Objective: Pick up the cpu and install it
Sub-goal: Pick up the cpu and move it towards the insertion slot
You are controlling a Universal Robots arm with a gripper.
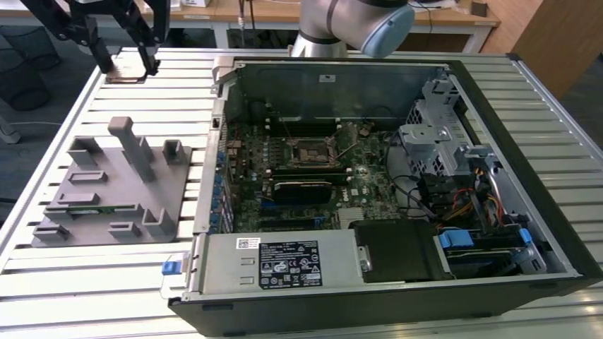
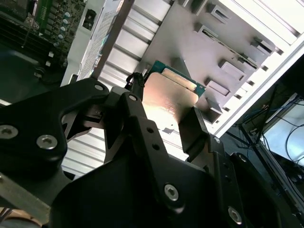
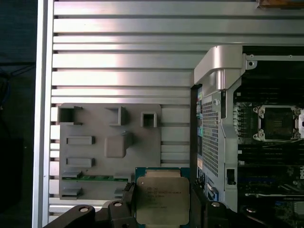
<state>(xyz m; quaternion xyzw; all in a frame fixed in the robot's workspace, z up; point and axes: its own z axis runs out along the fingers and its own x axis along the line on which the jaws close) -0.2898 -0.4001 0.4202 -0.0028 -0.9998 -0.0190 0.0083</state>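
hold: we clamp the cpu (image 3: 162,197) by opposite edges in the gripper (image 3: 163,209) | reason, we judge: plate level, underside untouched, clear above the table (image 3: 118,47)

No print I can read anywhere.
- Flat square cpu with silvery metal top plate (image 3: 162,199), which I hold: few faint engraved lines, too small to make out.
- Silver metal power supply box (image 1: 222,268) in black computer case (image 1: 523,141): black-and-white rectangular label (image 1: 290,263) and small white sticker (image 1: 247,243), both illegible.
- White tag (image 1: 326,78) on case's grey rear wall: illegible.
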